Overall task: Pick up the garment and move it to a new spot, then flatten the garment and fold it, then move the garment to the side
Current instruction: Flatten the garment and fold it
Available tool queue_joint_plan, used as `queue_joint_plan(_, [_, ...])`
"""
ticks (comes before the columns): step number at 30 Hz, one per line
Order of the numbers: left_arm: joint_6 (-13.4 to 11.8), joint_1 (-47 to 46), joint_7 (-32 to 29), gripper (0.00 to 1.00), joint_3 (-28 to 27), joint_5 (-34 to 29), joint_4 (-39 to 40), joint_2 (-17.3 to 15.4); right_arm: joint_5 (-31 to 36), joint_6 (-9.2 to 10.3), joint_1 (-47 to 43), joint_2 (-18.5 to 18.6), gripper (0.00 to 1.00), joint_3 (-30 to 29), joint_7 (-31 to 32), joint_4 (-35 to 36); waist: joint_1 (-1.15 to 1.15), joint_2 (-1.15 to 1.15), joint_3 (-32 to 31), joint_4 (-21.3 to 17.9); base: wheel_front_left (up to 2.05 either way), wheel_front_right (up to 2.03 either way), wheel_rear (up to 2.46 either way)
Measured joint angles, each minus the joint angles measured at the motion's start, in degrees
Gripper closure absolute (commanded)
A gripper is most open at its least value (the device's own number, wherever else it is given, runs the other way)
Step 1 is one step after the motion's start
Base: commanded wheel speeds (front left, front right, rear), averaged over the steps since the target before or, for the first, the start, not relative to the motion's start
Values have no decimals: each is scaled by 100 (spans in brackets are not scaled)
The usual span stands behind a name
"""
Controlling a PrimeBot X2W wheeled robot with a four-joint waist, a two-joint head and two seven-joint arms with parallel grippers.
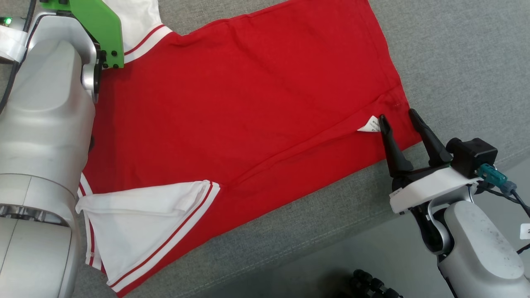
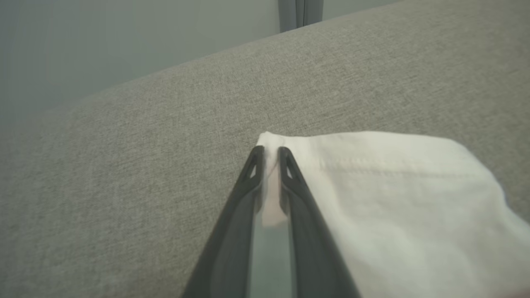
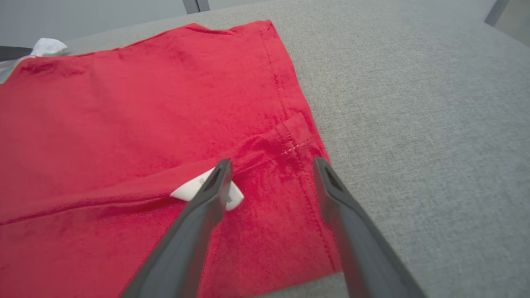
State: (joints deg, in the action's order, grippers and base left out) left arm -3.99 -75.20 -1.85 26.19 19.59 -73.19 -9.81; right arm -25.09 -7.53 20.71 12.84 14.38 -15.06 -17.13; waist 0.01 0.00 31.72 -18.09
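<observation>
Left gripper [image 2: 271,154]: fingers nearly together, pinching edge of far white sleeve [image 2: 393,198].
Right gripper [image 1: 398,116]: fingers spread wide, holding nothing; tips at red hem corner, one finger just beside white label [image 1: 369,124]; contact unclear.
Count: two grippers, one garment [image 1: 248,103].
Garment: red shirt, two white sleeves; near white sleeve [image 1: 136,215] folded inward. Shirt spread on grey counter [image 1: 455,49].
</observation>
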Motion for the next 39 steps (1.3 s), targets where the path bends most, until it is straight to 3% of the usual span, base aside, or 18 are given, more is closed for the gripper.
queue_joint_plan(10, [180,-158,299,100,104,3,-21,141,-90,0,454,181,0,-153,133,192,0,0,-93,141,0,0,0])
queue_joint_plan(16, [447,-379,483,100,182,47,18,174,-790,1,1485,289,0,-45,1327,-56,-1,0,-95,260,0,0,0])
queue_joint_plan(24, [655,-656,669,100,343,31,68,303,-1082,1,3094,554,0,-27,3109,-1216,0,0,30,488,0,0,0])
queue_joint_plan(29, [756,-818,782,100,447,-2,105,380,-1147,1,3995,570,0,-38,3816,-2101,0,0,117,693,0,0,0])
queue_joint_plan(39, [878,-957,822,100,583,-3,125,467,-1072,1,4788,431,0,-11,4120,-3276,0,0,262,1005,0,0,0])
